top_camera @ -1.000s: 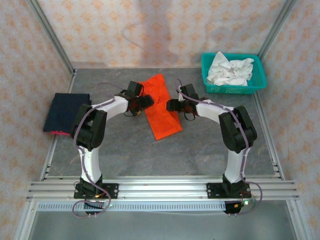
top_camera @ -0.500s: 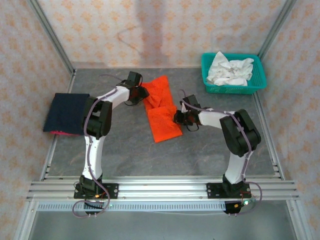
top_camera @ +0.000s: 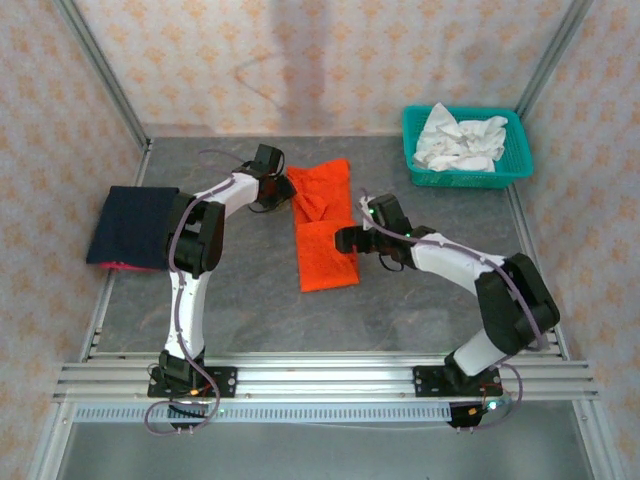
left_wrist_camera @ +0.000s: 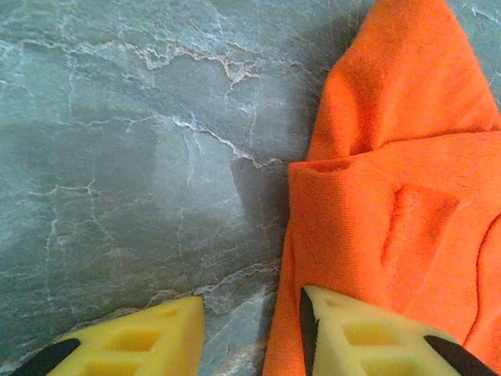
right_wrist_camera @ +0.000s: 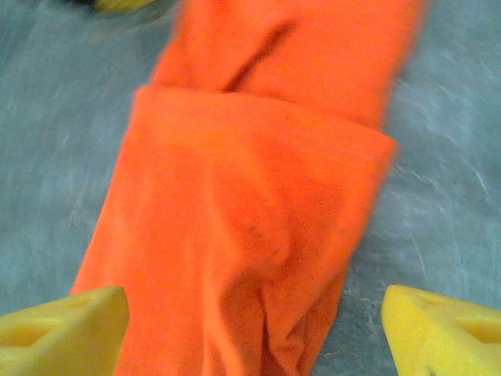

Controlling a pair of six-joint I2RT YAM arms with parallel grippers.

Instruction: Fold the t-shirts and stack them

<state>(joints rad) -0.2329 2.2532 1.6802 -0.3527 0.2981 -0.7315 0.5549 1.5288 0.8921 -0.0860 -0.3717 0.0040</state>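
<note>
Top external view: the orange-red t-shirt [top_camera: 325, 235] lies folded long mid-table. The left gripper [top_camera: 283, 187] sits half-open astride its far left edge, nothing clearly pinched; the right gripper [top_camera: 345, 238] gapes wide over its near half, empty. The navy t-shirt [top_camera: 130, 225] lies folded far left

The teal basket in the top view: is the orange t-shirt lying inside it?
No: the basket holds crumpled white cloth, while the orange t-shirt lies on the table.
</note>
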